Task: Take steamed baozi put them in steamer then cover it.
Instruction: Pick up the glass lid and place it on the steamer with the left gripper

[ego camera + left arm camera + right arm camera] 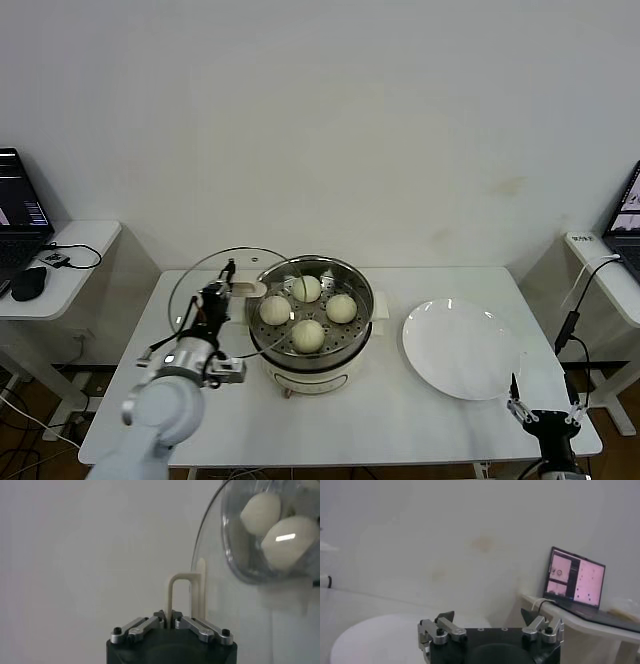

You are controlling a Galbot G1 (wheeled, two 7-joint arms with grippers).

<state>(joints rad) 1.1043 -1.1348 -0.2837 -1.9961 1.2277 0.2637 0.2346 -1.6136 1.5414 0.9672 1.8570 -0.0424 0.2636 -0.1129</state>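
Observation:
The steamer (pixel 352 275) stands mid-table on its cream base, with four steamed baozi (pixel 308 335) on the perforated tray. My left gripper (pixel 224 287) is shut on the cream bar handle (pixel 179 594) of the clear glass cover (pixel 215 268). It holds the cover tilted in the air, left of the steamer, with its right edge overlapping the pot's rim. In the left wrist view the baozi (pixel 287 539) show through the glass. My right gripper (pixel 541 411) is open and empty at the table's front right corner.
A flat white round plate (pixel 460 348) lies right of the steamer; it also shows in the right wrist view (pixel 380 639). Side desks with laptops (pixel 20 210) stand at both sides beyond the table ends, the right one (pixel 575 580) near the right arm.

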